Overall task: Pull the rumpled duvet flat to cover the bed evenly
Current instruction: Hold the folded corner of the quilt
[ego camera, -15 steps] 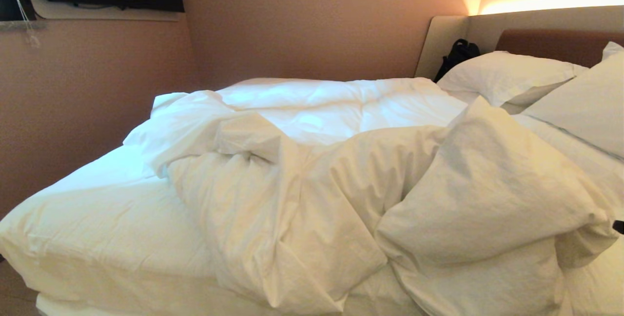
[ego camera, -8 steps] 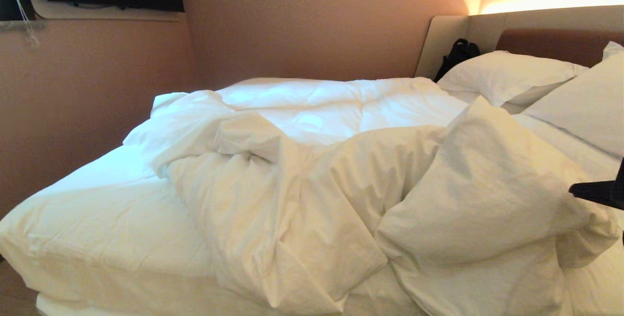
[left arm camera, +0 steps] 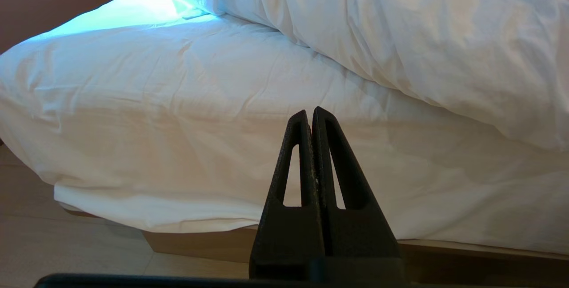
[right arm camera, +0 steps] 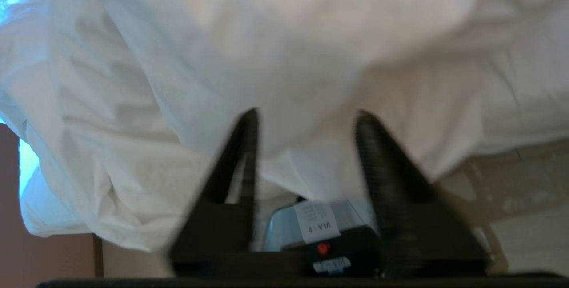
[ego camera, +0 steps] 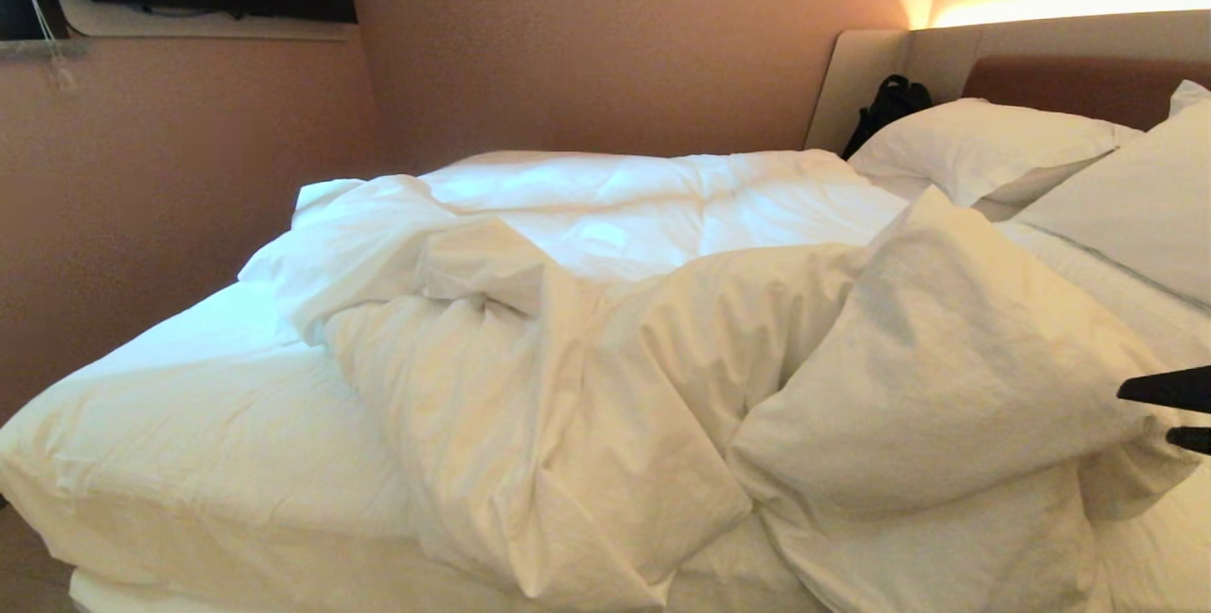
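While the duvet (ego camera: 662, 358) lies heaped mid-bed, right gripper (ego camera: 1168, 412) approaches its near fold, jaws parted, empty; next, close on cloth. Left gripper (left arm camera: 310, 117) clenched, parked.

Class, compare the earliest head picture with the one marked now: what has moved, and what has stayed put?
The right tool has come further into view at the right edge, beside the bunched fold of the duvet, and its fingers now stand apart; it holds nothing yet. The duvet, the pillows and the bed lie as before. The left tool stays shut, low by the bed's side.
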`<state>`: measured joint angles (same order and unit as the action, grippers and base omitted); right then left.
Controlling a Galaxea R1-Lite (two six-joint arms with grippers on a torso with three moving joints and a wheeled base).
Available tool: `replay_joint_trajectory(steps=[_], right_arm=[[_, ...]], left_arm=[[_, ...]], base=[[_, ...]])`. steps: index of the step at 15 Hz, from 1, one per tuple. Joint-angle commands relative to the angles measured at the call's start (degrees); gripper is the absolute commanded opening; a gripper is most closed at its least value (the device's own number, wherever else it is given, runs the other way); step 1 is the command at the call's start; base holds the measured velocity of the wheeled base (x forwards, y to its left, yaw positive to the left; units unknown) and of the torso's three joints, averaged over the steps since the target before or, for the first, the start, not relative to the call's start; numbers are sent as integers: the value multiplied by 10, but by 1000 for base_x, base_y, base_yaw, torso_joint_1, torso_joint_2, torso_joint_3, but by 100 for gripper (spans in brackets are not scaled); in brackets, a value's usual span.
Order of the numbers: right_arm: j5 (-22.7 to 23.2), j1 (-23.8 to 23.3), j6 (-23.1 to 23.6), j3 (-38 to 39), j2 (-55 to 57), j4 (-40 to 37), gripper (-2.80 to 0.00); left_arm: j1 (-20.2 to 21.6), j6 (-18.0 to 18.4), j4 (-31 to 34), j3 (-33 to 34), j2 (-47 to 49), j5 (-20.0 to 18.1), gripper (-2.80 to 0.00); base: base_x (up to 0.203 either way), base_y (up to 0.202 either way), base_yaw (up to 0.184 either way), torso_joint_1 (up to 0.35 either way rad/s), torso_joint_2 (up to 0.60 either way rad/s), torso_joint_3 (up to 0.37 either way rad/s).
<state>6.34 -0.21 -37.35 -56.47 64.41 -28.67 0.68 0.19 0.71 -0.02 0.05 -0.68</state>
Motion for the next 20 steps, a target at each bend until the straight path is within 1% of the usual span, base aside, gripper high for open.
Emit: replay_joint_trajectory(steps=[1, 2, 4, 8, 10, 11, 14, 16, 18, 19, 20], right_arm=[[1, 2, 3, -4, -9, -17, 0], [1, 4, 6, -5, -6, -15, 0], [1, 25, 26, -23, 12, -12, 0], [-5, 63, 32, -81, 79, -15, 0], [-9, 85, 46, -97, 110, -16, 0], [-15, 91, 49, -100, 121, -14, 0], [-49, 99, 48, -114, 208, -9, 0], [-55, 94, 47, -110, 267, 28, 0], [-50, 77, 45, -86, 316, 95, 0], [-42, 69, 45, -74, 339, 136, 0], [-24, 60, 45, -60, 360, 176, 0]], left_arm=[[0, 0, 0, 0, 0, 0, -280], [0, 0, 0, 0, 0, 0, -280], [0, 0, 0, 0, 0, 0, -280], [0, 0, 0, 0, 0, 0, -280], [0, 0, 0, 0, 0, 0, -280], [0, 0, 0, 0, 0, 0, -280], [0, 0, 0, -1, 0, 0, -280], [0, 0, 0, 0, 0, 0, -280], [0, 0, 0, -1, 0, 0, -280], [0, 0, 0, 0, 0, 0, -280], [0, 0, 0, 0, 0, 0, -280]], base=[[0, 0, 0, 0, 0, 0], [0, 0, 0, 0, 0, 0], [0, 0, 0, 0, 0, 0], [0, 0, 0, 0, 0, 0], [0, 0, 0, 0, 0, 0], [0, 0, 0, 0, 0, 0], [0, 0, 0, 0, 0, 0], [0, 0, 0, 0, 0, 0], [0, 0, 0, 0, 0, 0], [0, 0, 0, 0, 0, 0], [0, 0, 0, 0, 0, 0]])
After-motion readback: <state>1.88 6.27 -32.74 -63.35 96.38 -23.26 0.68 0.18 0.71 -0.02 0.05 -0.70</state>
